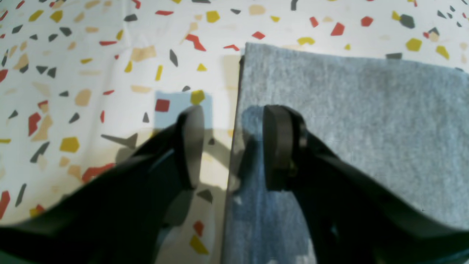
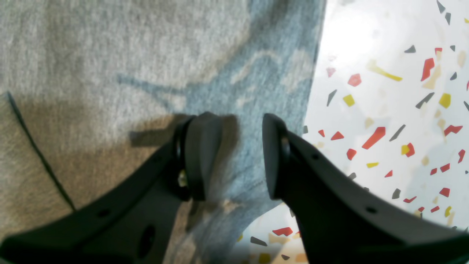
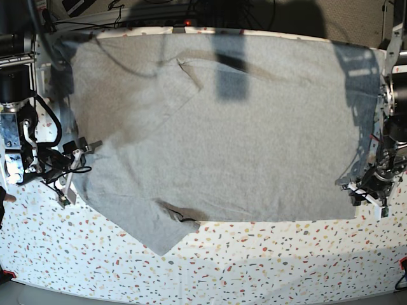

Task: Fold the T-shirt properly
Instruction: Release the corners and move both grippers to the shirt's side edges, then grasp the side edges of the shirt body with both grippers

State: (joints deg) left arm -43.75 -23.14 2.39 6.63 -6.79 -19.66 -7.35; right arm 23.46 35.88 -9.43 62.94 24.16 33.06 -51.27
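The heather-grey T-shirt [image 3: 222, 146] lies spread over the table with its plain side up; no print shows. A pointed corner [image 3: 162, 244] sticks out toward the front. My left gripper [image 1: 234, 146] is open and straddles the shirt's straight edge [image 1: 348, 121], one finger over the cloth and one over the table. In the base view it is at the shirt's front right corner [image 3: 364, 190]. My right gripper [image 2: 236, 157] is open, low over the shirt [image 2: 110, 55] just inside its edge. In the base view it is at the shirt's left side [image 3: 75, 166].
The table has a white covering with red, yellow and grey flecks [image 3: 254, 260], also seen in the left wrist view [image 1: 91, 55] and the right wrist view [image 2: 384, 110]. Arm bases stand at the left [image 3: 13, 95] and right [image 3: 397, 95]. Cables lie along the far edge [image 3: 127, 13].
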